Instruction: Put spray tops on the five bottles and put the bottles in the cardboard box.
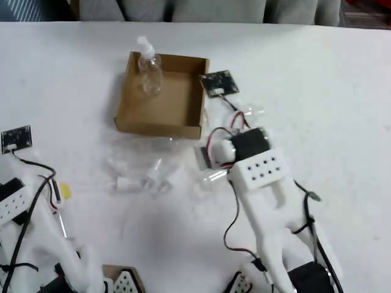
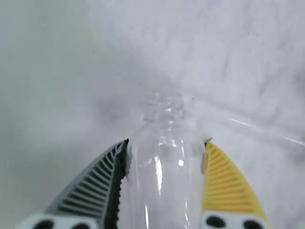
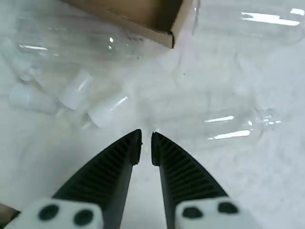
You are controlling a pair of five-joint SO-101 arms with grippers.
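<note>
Bottle [image 2: 161, 186] is clamped in the left gripper [image 2: 167, 142], with the grey finger and the yellow finger pressing opposite sides of its body. Its bare threaded neck points away from the wrist, over the white table [image 2: 57, 71].

Right gripper [image 3: 145, 136] fingers are closed to a thin slit and grip nothing, hanging over the table. Just past its tips lie three loose white spray tops [image 3: 107, 112] in a cluster. A capless bottle [image 3: 228, 126] lies on its side beside them.

Further out, two more clear ones lie flat. The wall-side bottle [image 3: 81, 43] lies along the cardboard box [image 3: 164, 28] wall, and the corner bottle [image 3: 267, 19] lies off the box's corner.

High view: the box sits upper centre of frame, open side up. One capped bottle [image 1: 148, 70] with its spray top fitted stands upright in the box's upper-left corner. The loose tops lie below the box, centre-left of frame.
</note>
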